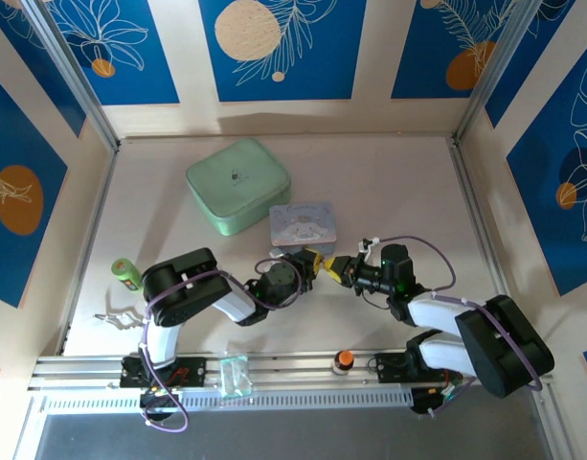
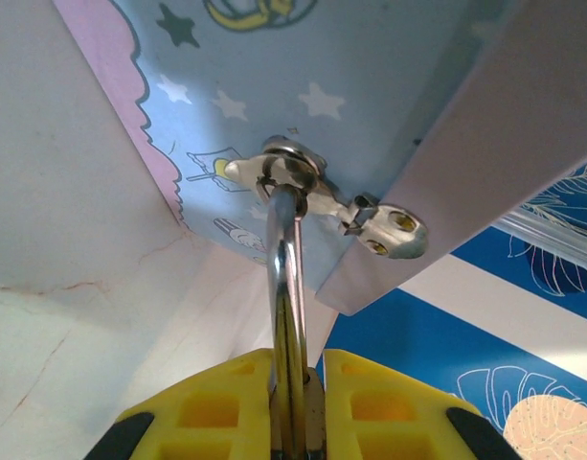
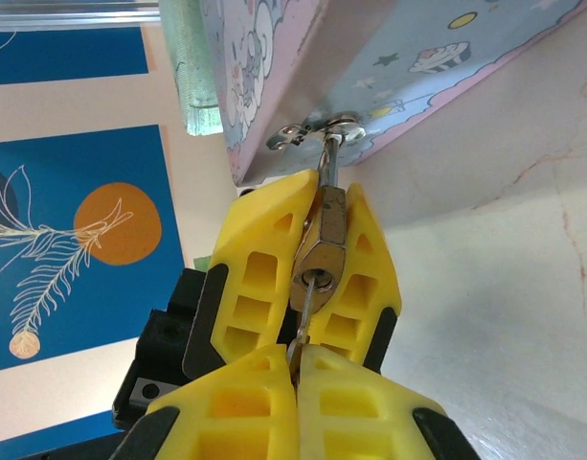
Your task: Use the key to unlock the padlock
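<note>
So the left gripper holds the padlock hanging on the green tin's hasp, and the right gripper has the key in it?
Not the green tin: the left wrist view shows the padlock on the pale blue cartoon tin's hasp. The left gripper does hold it, and the right gripper has the key in it.

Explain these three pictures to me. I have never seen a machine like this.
Two robot arms are bolted at the near edge of a table. One picture looks down from above; the other two come from a camera on each wrist. On the table lie a green tin and a pale blue tin. A small padlock is hooked through the blue tin's clasp. The left end effector is shut on the padlock; the right end effector pinches the key, its tip at the keyhole.
</note>
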Motion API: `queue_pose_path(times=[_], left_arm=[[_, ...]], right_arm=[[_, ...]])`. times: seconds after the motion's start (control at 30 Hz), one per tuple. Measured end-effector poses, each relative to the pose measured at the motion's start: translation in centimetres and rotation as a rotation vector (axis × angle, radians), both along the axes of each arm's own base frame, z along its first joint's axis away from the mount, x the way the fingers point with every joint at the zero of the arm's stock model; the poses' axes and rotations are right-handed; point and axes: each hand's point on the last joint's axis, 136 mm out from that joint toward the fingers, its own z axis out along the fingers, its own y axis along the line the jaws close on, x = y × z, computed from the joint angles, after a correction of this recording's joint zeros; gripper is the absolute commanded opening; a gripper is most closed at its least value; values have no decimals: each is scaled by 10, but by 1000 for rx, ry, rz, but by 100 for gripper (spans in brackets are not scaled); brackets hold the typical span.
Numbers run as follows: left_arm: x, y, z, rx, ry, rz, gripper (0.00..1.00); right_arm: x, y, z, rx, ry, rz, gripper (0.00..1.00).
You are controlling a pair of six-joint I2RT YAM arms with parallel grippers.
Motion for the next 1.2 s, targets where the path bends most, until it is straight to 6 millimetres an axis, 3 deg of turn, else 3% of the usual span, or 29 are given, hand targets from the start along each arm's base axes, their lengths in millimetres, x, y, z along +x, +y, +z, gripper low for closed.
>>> queue_pose_path(times=[0.5, 1.2], left_arm=[[0, -1, 1, -6, -14, -8, 0], [2, -1, -2, 27, -42, -7, 0]], right_arm=[[5, -9, -2, 48, 60, 52, 0], [5, -5, -7, 63, 107, 73, 0]])
